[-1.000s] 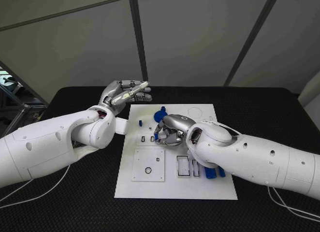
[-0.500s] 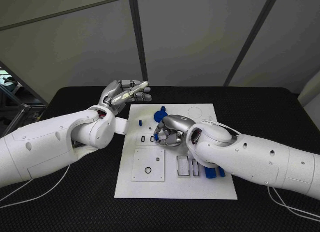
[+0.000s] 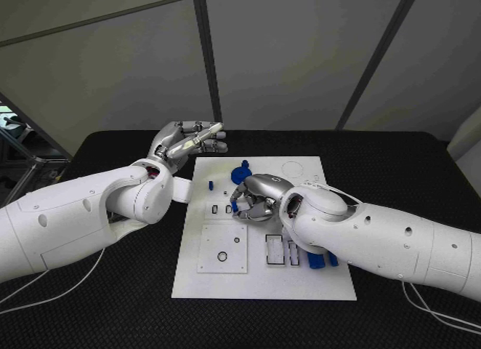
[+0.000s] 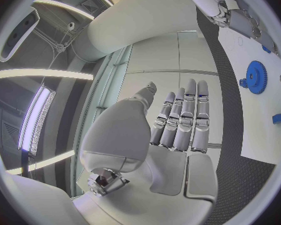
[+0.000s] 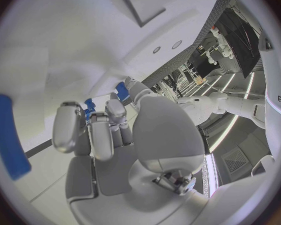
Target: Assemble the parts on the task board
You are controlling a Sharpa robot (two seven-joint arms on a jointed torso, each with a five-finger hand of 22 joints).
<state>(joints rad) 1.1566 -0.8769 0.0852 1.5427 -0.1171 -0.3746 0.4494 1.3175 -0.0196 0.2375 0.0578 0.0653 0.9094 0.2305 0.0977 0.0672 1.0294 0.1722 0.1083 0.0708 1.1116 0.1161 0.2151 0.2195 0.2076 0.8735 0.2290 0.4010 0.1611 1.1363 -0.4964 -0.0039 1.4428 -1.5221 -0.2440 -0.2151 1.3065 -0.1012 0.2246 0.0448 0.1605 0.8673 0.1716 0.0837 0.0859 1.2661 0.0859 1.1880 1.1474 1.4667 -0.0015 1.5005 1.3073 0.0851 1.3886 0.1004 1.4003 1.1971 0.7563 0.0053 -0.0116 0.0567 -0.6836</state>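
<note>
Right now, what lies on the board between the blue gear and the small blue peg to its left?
Bare white task board: in the head view nothing lies between the blue gear and the small blue peg. The left wrist view shows the same.

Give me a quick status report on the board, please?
Left robot hand raised off the task board, holding nothing. Right robot hand curled down over the board near the blue gear; grasp unclear. Nothing blocking.
</note>
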